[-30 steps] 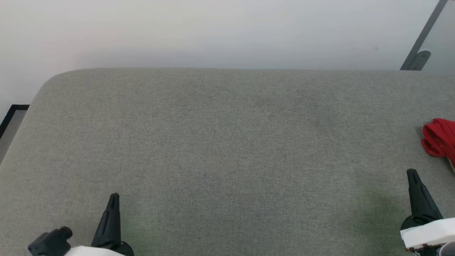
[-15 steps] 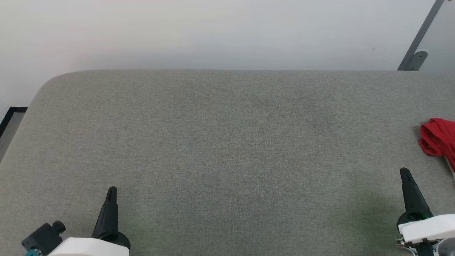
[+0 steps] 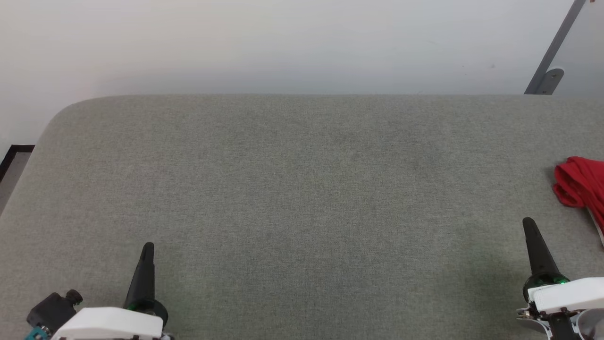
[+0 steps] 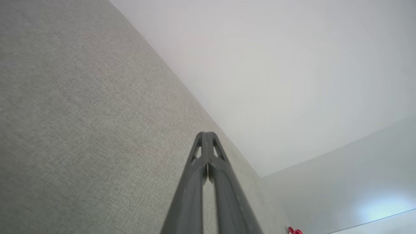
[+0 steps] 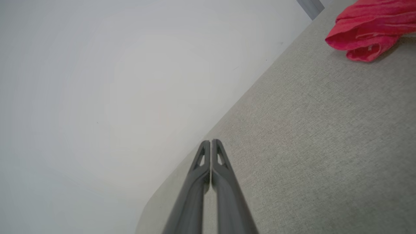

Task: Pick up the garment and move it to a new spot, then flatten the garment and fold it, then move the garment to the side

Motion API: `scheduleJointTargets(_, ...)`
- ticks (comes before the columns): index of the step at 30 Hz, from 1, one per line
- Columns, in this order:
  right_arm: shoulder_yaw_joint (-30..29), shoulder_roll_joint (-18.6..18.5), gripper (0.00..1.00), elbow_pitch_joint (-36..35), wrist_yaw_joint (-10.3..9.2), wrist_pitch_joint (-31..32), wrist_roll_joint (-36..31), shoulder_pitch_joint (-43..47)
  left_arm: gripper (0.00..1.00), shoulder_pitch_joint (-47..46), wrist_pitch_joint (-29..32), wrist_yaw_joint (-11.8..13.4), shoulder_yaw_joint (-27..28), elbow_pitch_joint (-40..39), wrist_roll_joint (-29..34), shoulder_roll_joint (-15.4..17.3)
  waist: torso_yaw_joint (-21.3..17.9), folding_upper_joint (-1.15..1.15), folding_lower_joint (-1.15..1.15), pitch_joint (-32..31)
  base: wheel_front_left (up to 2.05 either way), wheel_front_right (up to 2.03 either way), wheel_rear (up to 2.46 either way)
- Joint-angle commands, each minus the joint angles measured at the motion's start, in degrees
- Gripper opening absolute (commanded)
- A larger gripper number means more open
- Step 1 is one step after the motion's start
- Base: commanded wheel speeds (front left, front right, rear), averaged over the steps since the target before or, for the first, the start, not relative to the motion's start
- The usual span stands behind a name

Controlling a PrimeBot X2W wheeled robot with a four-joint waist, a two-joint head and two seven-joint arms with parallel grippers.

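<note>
The garment [image 3: 581, 185] lies bunched up at the far right edge of the grey fabric surface [image 3: 302, 189], partly cut off by the frame. The left gripper [image 3: 147, 249] is at lower left, fingers pressed together, holding nothing. The right gripper [image 3: 529, 225] is at lower right, also closed and empty, near the garment but not touching it. In the right wrist view the garment [image 5: 364, 29] is crumpled at upper right, apart from the closed fingertips. A white wall [image 3: 283, 42] stands behind the surface.
</note>
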Motion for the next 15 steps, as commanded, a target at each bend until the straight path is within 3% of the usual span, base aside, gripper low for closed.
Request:
scheduleJointTargets(1, 0.08, 0.01, 0.00, -0.01, 0.00, 0.41, 1.67, -1.11, 0.00, -1.64, 0.43, 0.06, 0.48, -0.22, -1.76, 0.07, -0.04, 0.00, 0.00, -0.03, 0.00, 0.00, 0.00)
scheduleJointTargets(15, 0.17, 1.37, 0.00, 1.42, 0.01, 1.86, 8.70, -2.42, 0.00, -3.43, 2.68, 0.07, 1.26, 1.03, -9.96, -0.35, -0.40, 0.00, 0.00, -0.32, 0.00, 0.00, 0.00)
